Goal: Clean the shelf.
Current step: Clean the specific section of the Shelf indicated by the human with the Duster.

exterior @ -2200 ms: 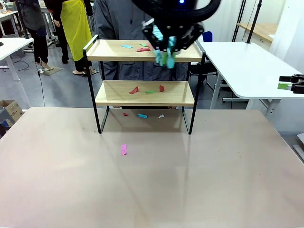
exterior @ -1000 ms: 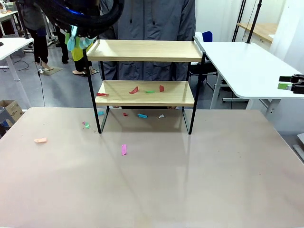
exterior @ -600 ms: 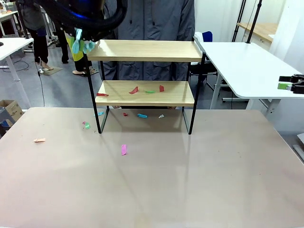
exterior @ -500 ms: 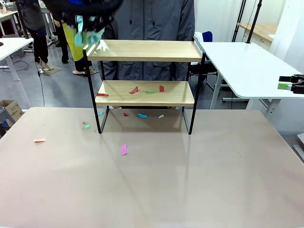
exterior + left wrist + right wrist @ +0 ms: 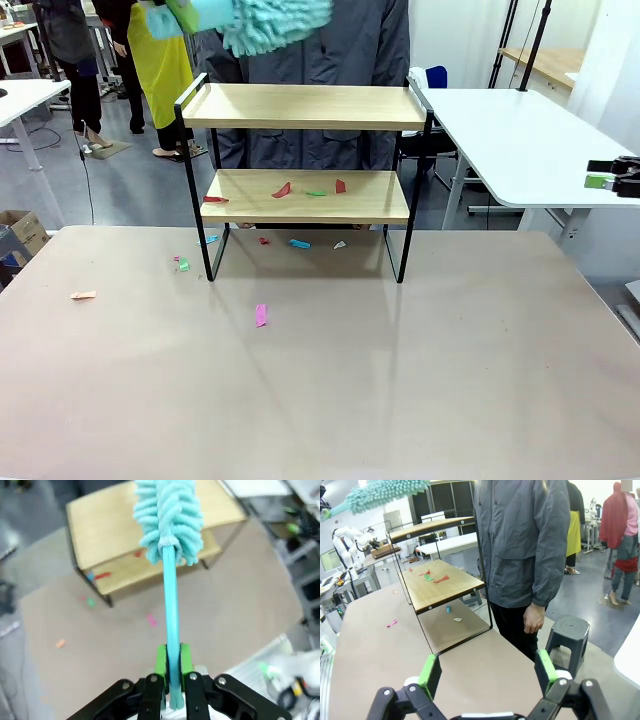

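Observation:
The shelf [image 5: 300,106] stands at the table's far side, its top board bare. Several red and green paper scraps [image 5: 283,189] lie on its lower board [image 5: 370,198]. My left gripper [image 5: 172,672] is shut on the handle of a teal fluffy duster [image 5: 170,517], held high over the shelf [image 5: 107,527]. In the front view the duster head [image 5: 275,20] hangs above the top board's left half. At the far right my right gripper [image 5: 487,672] stands open, holding nothing, and faces the shelf [image 5: 440,582] end-on; it is also seen at the edge [image 5: 597,173].
Scraps lie on the table [image 5: 450,380]: pink [image 5: 261,315], orange [image 5: 83,295], green [image 5: 183,264], and several under the shelf [image 5: 299,243]. A person in a grey coat [image 5: 525,545] stands behind the shelf, beside a black stool [image 5: 567,630]. A white table [image 5: 520,140] is at the right.
The duster swept leftwards off the top board and pushed its scraps off onto the table and lower board. It has since risen and now hangs above the shelf. The right gripper has not moved.

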Controlling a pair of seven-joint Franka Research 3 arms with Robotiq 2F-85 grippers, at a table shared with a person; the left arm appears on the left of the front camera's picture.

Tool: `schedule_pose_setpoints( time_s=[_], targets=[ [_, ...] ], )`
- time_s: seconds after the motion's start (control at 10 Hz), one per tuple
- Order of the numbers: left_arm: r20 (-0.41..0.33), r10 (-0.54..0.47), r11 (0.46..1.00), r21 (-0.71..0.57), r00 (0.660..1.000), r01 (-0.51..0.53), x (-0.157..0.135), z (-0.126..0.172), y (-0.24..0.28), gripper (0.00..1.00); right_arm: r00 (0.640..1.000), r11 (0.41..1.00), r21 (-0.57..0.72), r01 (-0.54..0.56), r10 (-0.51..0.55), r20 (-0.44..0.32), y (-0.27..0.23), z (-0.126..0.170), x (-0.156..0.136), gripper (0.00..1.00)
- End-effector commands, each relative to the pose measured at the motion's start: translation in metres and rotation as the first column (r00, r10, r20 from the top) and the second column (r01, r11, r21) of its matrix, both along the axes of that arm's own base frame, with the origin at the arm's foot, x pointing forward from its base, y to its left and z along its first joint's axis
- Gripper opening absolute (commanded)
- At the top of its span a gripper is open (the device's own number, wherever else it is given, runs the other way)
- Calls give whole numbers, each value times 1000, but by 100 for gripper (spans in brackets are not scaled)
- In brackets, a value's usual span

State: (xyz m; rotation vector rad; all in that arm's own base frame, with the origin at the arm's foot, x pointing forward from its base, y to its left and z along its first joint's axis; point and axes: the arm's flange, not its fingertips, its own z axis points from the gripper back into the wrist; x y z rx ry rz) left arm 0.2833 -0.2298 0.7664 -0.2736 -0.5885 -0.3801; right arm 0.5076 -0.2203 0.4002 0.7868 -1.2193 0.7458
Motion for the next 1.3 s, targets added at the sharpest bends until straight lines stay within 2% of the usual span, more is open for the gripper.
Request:
schedule_pose_setpoints(
  time_s=[0.0, 0.1, 0.2, 0.4, 0.5, 0.7, 0.8, 0.9, 1.0, 1.1, 1.2],
  targets=[
    [4, -338, 941, 19, 941, 338, -21, -11, 30, 13, 1000, 1000, -4, 4, -4, 6, 2, 3, 0, 100],
    [-68, -421, 902, 74, 904, 425, -27, -11, 34, 13, 1000, 1000, -4, 4, -4, 6, 2, 3, 0, 100],
    [-113, -482, 850, 183, 869, 495, -34, -18, 34, 13, 1000, 1000, -4, 4, -4, 6, 2, 3, 0, 100],
    [-182, -557, 768, 259, 810, 586, -42, -38, 36, 13, 1000, 1000, -4, 4, -4, 6, 2, 3, 0, 100],
    [-236, -610, 681, 330, 756, 653, -49, -53, 31, 13, 1000, 1000, -4, 4, -4, 6, 2, 3, 0, 100],
    [-333, -662, 510, 455, 671, 730, -53, -91, 22, 13, 1000, 1000, -4, 4, -4, 6, 2, 3, 0, 100],
    [-377, -649, 512, 426, 661, 746, -48, -112, 29, 13, 1000, 1000, -4, 4, -4, 6, 2, 3, 0, 100],
    [-373, -660, 508, 418, 652, 753, -47, -127, 40, 13, 1000, 1000, -4, 4, -4, 6, 2, 3, 0, 100],
    [-426, -628, 464, 468, 651, 753, -43, -145, 49, 13, 1000, 1000, -4, 4, -4, 6, 2, 3, 0, 100],
    [-456, -635, 444, 445, 623, 778, -41, -161, 57, 13, 1000, 1000, -4, 4, -4, 6, 2, 3, 0, 100],
    [-440, -637, 466, 435, 633, 771, -35, -173, 66, 13, 1000, 1000, -4, 4, -4, 6, 2, 3, 0, 100]
  ],
)
